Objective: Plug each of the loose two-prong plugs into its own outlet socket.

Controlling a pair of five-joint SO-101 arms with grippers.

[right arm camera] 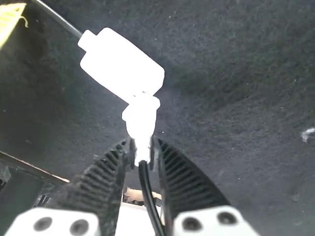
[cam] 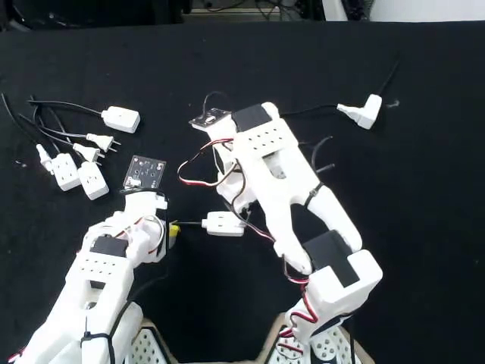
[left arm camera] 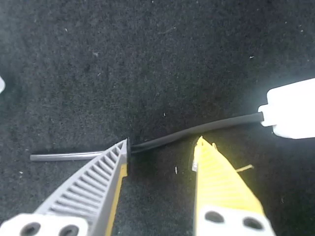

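Black cloth covers the table (cam: 424, 227). In the middle, toward the near edge, a white socket (cam: 223, 224) lies flat. A thin black cord (left arm camera: 197, 132) runs from one end of it toward the left edge.

Right hand (right arm camera: 142, 145): dark ribbed fingers are pressed together on a white plug (right arm camera: 140, 115). They pinch it at the tail, where its own black lead (right arm camera: 147, 196) comes out between them. The plug's front meets the end of the socket. How deep it sits cannot be told.

Left hand (left arm camera: 161, 147): spread and low over the cloth, on the cord side of the socket.
- It has one grey finger (left arm camera: 110, 164) and one yellow finger (left arm camera: 209, 169).
- The cord crosses the gap at the fingertips.
- The grey tip touches the cord. The yellow tip is just beside it, apart.
- The hand is not closed on the cord.

Near the left edge there is a loose group, well apart from both hands:
- A corded socket (cam: 121, 119) lies farthest from the near edge.
- Two loose plugs (cam: 102, 141) lie beside it, prongs pointing toward the middle.
- Two white blocks (cam: 92, 180) lie side by side, nearer the near edge. They look like sockets, but I cannot be sure.
- Their black cords fan out toward the left edge.

Toward the far right corner lies an angled plug (cam: 364, 111). Its cord trails back toward the middle of the table.
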